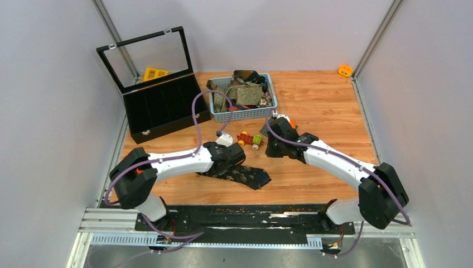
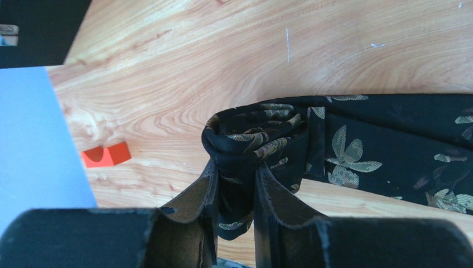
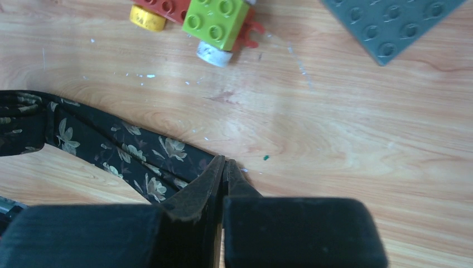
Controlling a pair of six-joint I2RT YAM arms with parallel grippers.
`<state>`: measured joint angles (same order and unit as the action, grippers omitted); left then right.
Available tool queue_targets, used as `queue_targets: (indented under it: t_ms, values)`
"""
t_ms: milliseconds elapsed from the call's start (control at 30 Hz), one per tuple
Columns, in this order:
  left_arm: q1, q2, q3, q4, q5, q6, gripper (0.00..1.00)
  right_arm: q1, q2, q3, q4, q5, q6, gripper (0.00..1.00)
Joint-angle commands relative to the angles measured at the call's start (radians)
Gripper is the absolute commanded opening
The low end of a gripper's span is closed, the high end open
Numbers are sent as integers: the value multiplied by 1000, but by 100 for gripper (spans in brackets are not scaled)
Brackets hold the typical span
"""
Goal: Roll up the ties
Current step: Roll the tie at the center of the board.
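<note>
A black tie with a gold floral print (image 1: 248,176) lies on the wooden table in front of the arms. My left gripper (image 1: 233,163) is shut on its rolled end; in the left wrist view the roll (image 2: 256,131) bulges above the fingers (image 2: 206,190) and the flat length (image 2: 390,151) runs off right. My right gripper (image 1: 274,149) is shut, and nothing shows between its jaws. In the right wrist view its tips (image 3: 225,163) sit over the pointed end of the tie (image 3: 111,145). More ties (image 1: 245,92) are heaped in a blue basket (image 1: 240,115).
An open black compartment box (image 1: 167,106) stands at the back left. Toy bricks on wheels (image 1: 249,138) lie between the basket and the grippers, with a green brick (image 3: 217,19) and a grey studded plate (image 3: 390,25) nearby. An orange brick (image 2: 106,155) lies left of the roll.
</note>
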<state>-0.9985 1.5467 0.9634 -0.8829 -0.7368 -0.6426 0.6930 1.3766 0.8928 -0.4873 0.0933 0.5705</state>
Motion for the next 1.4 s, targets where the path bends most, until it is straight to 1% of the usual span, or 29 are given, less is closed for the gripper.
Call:
queue_targets:
  t_ms: [0, 367, 433, 500, 700, 800, 1067, 1133, 1233, 1367]
  values:
    - [-45, 79, 59, -72, -105, -69, 7, -29, -72, -13, -16, 19, -25, 1]
    - [-154, 296, 211, -137, -99, -150, 7, -47, -102, -26, -23, 7, -32, 1]
    - [-161, 327, 233, -142, -87, -157, 8, -47, -103, -28, -25, 6, -33, 1]
    - [-163, 349, 248, -138, -70, -165, 11, -47, -106, -29, -25, 6, -35, 1]
    - [-163, 352, 253, -58, 23, -136, 34, -48, -117, -28, -32, 2, -39, 1]
    - [-163, 336, 247, -8, 65, -108, 43, -48, -124, -26, -37, -1, -40, 1]
    - [-162, 258, 220, 85, 144, -64, 59, -48, -133, -17, -46, -17, -38, 1]
    - [-155, 239, 221, 87, 148, -63, 65, -48, -134, -13, -46, -25, -38, 1]
    - [-143, 195, 211, 89, 146, -66, 72, -48, -136, -9, -44, -34, -32, 1]
    - [-136, 82, 178, 79, 124, -63, 85, -47, -152, -24, -3, -77, -40, 2]
